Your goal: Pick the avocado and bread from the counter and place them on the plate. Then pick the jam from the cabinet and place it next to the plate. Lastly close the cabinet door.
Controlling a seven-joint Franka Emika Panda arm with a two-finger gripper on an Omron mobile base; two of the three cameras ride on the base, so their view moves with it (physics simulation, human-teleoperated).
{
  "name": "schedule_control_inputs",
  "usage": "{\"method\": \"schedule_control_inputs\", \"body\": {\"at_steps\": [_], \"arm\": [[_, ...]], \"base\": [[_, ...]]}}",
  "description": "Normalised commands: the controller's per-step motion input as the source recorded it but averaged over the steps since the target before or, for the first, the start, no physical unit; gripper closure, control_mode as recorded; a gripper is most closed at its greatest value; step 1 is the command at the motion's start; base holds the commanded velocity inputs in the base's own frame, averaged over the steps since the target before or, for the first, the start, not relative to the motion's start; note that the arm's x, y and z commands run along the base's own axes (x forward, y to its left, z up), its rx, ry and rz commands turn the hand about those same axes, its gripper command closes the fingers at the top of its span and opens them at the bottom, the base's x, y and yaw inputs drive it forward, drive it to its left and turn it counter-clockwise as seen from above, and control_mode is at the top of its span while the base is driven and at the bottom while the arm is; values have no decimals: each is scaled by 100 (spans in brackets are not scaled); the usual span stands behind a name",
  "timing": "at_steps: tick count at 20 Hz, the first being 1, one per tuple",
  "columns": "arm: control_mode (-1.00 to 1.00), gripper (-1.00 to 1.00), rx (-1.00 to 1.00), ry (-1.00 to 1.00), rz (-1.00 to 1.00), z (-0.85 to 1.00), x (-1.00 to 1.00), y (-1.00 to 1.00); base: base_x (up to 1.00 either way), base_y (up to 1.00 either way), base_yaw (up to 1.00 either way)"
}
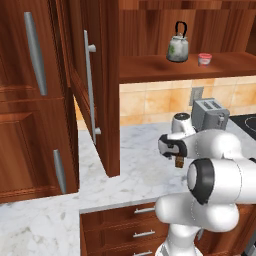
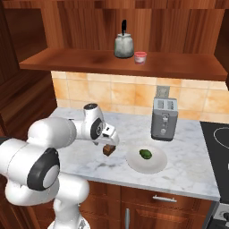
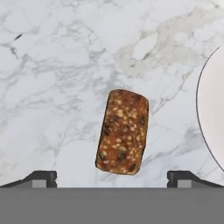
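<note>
The bread (image 3: pixel 122 131), a seeded brown chunk, lies on the marble counter (image 3: pixel 57 65) straight below my gripper (image 3: pixel 113 179), which is open, its fingertips wide to either side and holding nothing. From the base, the gripper (image 2: pixel 108 144) hovers just over the bread (image 2: pixel 108 150), left of the white plate (image 2: pixel 134 164). The avocado (image 2: pixel 146 154) rests on that plate. The plate's rim (image 3: pixel 212 109) curves in at the right of the hand view. The red jam (image 2: pixel 140 57) pot stands on the cabinet shelf (image 2: pixel 89 60). The cabinet door (image 1: pixel 100 100) stands open.
A grey-green kettle (image 2: pixel 124 44) stands beside the jam. A silver toaster (image 2: pixel 163 118) sits behind the plate against the tiled wall. A black stove top (image 2: pixel 219 138) lies at the right. The open door's handle (image 1: pixel 90 85) juts over the counter's left part (image 1: pixel 135 170).
</note>
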Motion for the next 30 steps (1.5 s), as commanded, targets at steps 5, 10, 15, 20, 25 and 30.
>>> {"method": "schedule_control_inputs", "body": {"at_steps": [5,10,15,20,25,30], "arm": [[-100,-100,0,0,0,-14,12,-14],[-100,-100,0,0,0,-20,11,-2],[-100,-100,0,-2,-2,-22,5,1],[-100,-100,0,-3,0,-11,5,0],[-100,100,0,-1,0,-2,6,0],[-100,100,0,0,-2,0,0,-8]], "base": [[0,0,0],[0,0,0],[0,0,0],[0,0,0],[0,0,0],[0,0,0]]}}
